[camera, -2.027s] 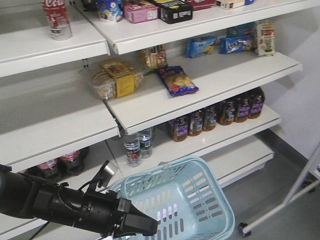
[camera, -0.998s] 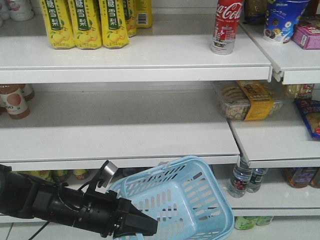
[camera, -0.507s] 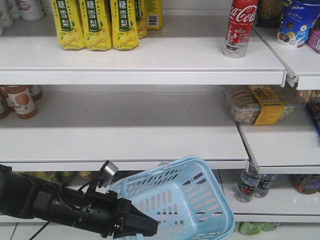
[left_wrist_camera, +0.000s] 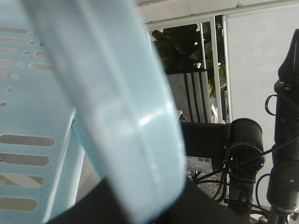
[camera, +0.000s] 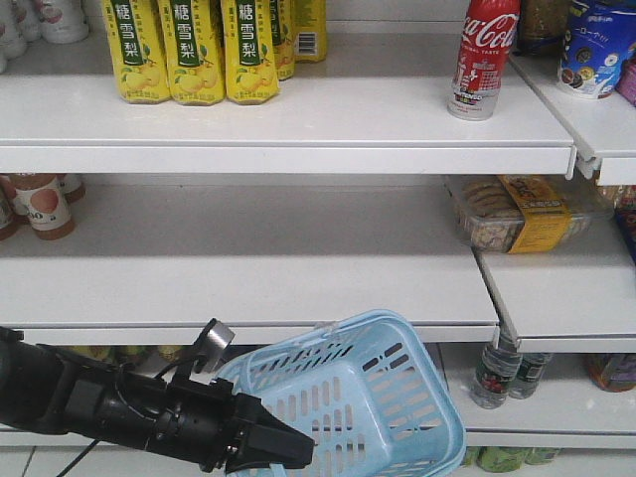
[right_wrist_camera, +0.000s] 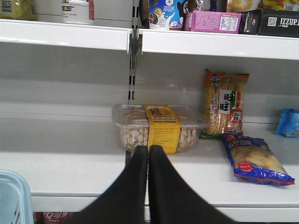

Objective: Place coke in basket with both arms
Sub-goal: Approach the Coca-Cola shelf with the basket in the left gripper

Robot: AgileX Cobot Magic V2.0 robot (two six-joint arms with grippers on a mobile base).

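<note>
The coke, a slim red can with white script, stands upright on the top shelf at the right. Its silver base also shows in the right wrist view, top left. The light blue basket hangs tilted at the bottom centre. My left gripper is shut on the basket's near edge; in the left wrist view a blue basket bar runs between its jaws. My right gripper is shut and empty, pointing at the middle shelf, well below the coke.
Yellow drink cartons stand on the top shelf at left. A clear cookie tub, a snack pack and a blue bag lie on the middle shelf. Bottles stand on the lower shelf. A basket corner shows low left.
The front view has swung left along the shelves, then settled; the coke now sits top right instead of top left. The left arm and basket keep their place in the view.
</note>
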